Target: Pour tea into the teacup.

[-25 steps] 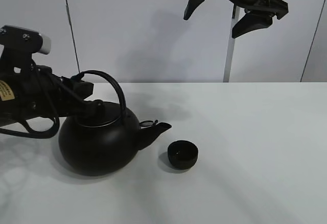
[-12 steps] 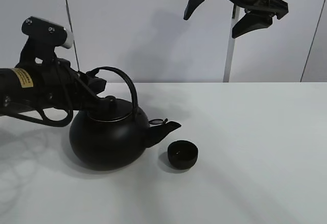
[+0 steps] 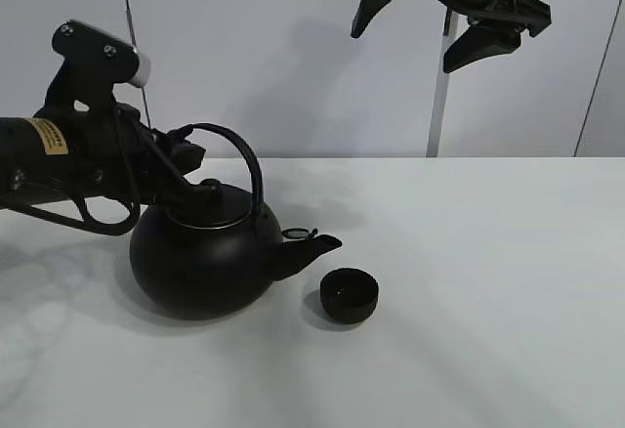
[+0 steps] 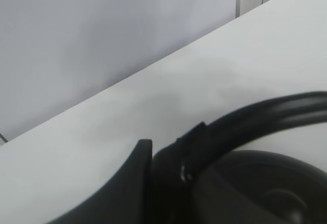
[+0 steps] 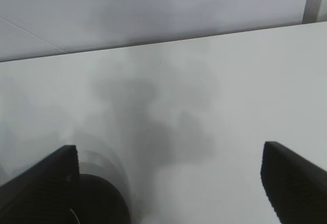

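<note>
Two grippers are in view: the left gripper [image 3: 184,166] is clamped on the arched handle [image 3: 239,159] at the side away from the spout. The black kettle [image 3: 205,262] is thus held roughly upright, low at the white table [image 3: 488,301], though whether it touches the table cannot be told. The small matte-black teacup [image 3: 350,294] is set upright on the table just right of the kettle, a little below the spout tip [image 3: 330,242] and apart from it. High above and to the right of the kettle, well apart, the right gripper [image 3: 405,47] is held with its jaws spread wide, released.
</note>
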Controlling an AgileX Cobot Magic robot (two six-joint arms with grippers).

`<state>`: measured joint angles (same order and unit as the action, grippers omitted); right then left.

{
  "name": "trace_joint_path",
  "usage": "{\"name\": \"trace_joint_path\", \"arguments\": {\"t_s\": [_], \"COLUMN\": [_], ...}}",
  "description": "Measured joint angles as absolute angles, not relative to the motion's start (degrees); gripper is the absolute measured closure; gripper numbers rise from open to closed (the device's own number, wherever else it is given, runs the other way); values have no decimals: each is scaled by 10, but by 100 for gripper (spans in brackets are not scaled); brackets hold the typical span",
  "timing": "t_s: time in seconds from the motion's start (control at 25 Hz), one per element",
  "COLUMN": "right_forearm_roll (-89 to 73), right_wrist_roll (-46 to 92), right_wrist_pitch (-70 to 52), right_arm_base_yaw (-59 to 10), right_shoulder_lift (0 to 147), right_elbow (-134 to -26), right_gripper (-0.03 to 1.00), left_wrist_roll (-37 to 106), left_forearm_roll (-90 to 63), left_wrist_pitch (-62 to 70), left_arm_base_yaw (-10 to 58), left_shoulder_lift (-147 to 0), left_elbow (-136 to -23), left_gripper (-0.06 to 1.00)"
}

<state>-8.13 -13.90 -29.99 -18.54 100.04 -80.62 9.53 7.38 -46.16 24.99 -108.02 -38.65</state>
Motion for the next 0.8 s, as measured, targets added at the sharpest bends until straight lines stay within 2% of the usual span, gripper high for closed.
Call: {"name": "trace_joint_path", "arguments": {"t_s": [0.8], "right_forearm_roll": [-81], "right_wrist_roll": [-139], "right_wrist_pitch": [-300], "right_arm_base_yaw": [-185], "right_shoulder_lift": [1000], "right_elbow": [-806], "right_gripper": [31], "left_wrist_roll": [146], "left_forearm_roll": [84], "left_wrist_pitch": [-431], "left_arm_base_yaw": [250], "left_shoulder_lift": [-1052], "left_elbow": [-389], "left_gripper": [84]}}
